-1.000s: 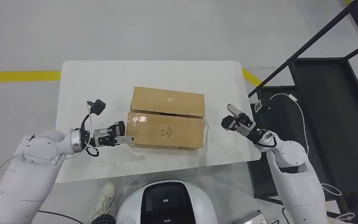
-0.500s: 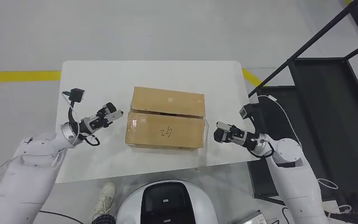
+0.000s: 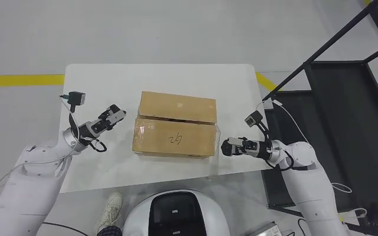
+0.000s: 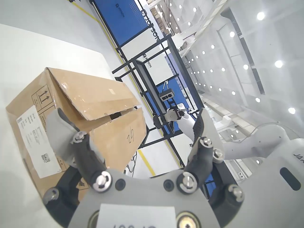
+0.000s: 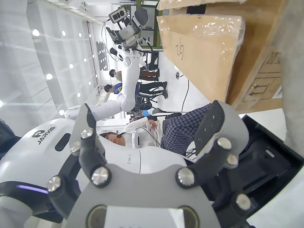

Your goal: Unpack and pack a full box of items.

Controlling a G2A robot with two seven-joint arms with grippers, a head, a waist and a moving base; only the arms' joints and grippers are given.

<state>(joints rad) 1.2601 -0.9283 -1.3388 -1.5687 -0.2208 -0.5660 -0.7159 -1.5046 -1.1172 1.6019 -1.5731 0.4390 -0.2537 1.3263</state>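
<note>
White table [image 3: 100, 82] on grey floor, with a yellow floor line [image 3: 29, 79] on one side and a black metal rack [image 3: 331, 82] on the other. Cardboard box [image 3: 177, 124] at table centre, top flaps down but slightly ajar along the middle seam. Handwritten mark [image 3: 175, 139] on near flap, white label [image 4: 35, 141] on left end. Left gripper [image 3: 120, 111] just off the box's left end, spread wide, holding nothing. Right gripper [image 3: 226, 147] just off the right end by the front corner, likewise spread, empty.
</note>
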